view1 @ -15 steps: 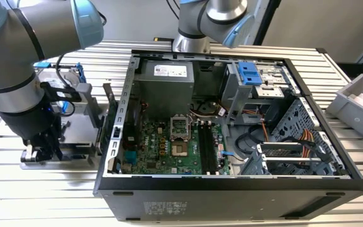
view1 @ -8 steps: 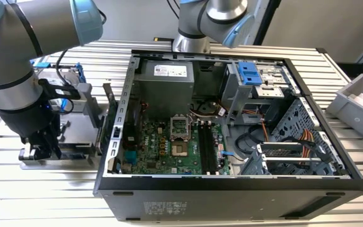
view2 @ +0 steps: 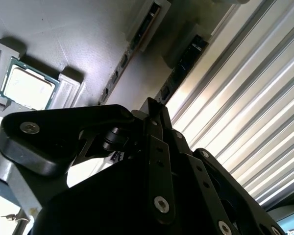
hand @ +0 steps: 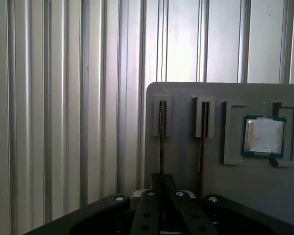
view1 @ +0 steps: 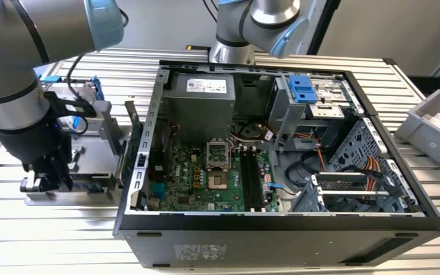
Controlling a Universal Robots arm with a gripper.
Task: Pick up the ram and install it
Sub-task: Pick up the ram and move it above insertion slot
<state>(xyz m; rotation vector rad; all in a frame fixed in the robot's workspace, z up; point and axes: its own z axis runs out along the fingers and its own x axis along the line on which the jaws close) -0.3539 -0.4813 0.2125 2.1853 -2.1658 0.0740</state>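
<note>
Gripper [hand: 161, 185] pinches the ram [hand: 161, 142] edge-on in gray holder [hand: 186, 98].

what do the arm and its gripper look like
The arm is built of round silver-grey tubes with light blue joint caps and a black wrist section. A thin black cable loops beside it. In the first wrist view the gripper is black, made of flat angular links dotted with small silver screws.
</note>
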